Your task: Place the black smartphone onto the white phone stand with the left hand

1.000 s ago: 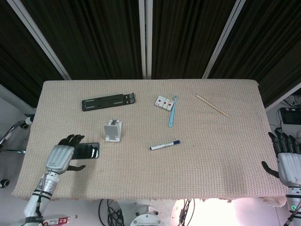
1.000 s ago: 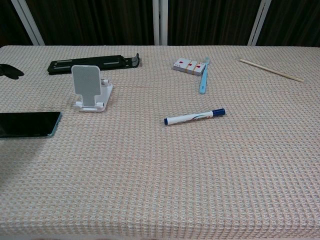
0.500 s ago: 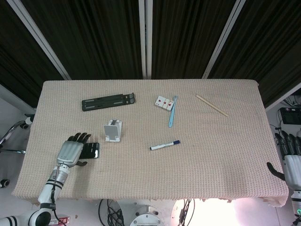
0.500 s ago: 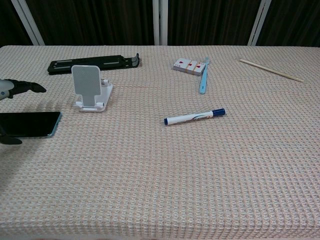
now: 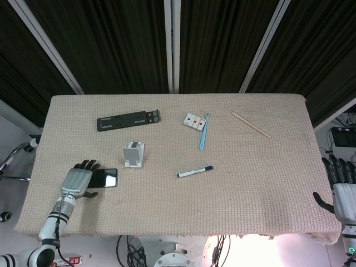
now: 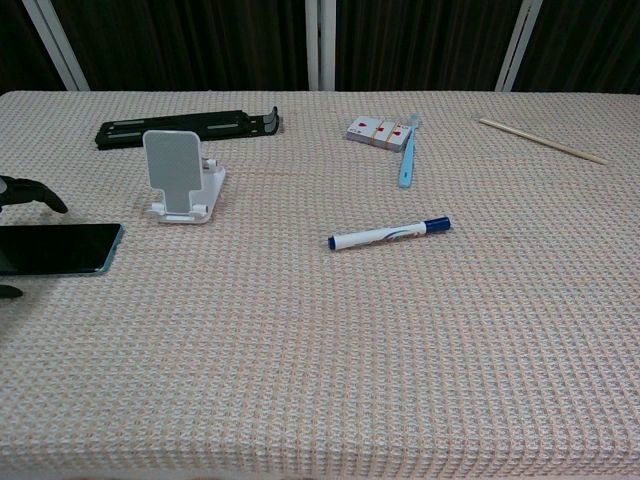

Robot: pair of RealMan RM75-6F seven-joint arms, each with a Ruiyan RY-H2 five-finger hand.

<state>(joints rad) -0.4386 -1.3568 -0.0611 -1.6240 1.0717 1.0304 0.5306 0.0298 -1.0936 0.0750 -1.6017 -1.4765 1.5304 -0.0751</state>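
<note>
The black smartphone lies flat on the table, to the near left of the white phone stand, which stands upright. My left hand hovers over the phone's left end. Its fingers curve beyond the phone's far edge and its thumb sits just off the near edge. In the chest view neither touches the phone. My right hand hangs beside the table's right edge, fingers apart, holding nothing.
A black folded stand lies behind the phone stand. A card pack, a blue toothbrush and a wooden chopstick lie at the back. A blue-capped marker lies mid-table.
My left hand reached right over the phone's end, then drew back slightly left, and its fingers dropped closer to the phone. The phone has not moved. The right hand barely shifted.
</note>
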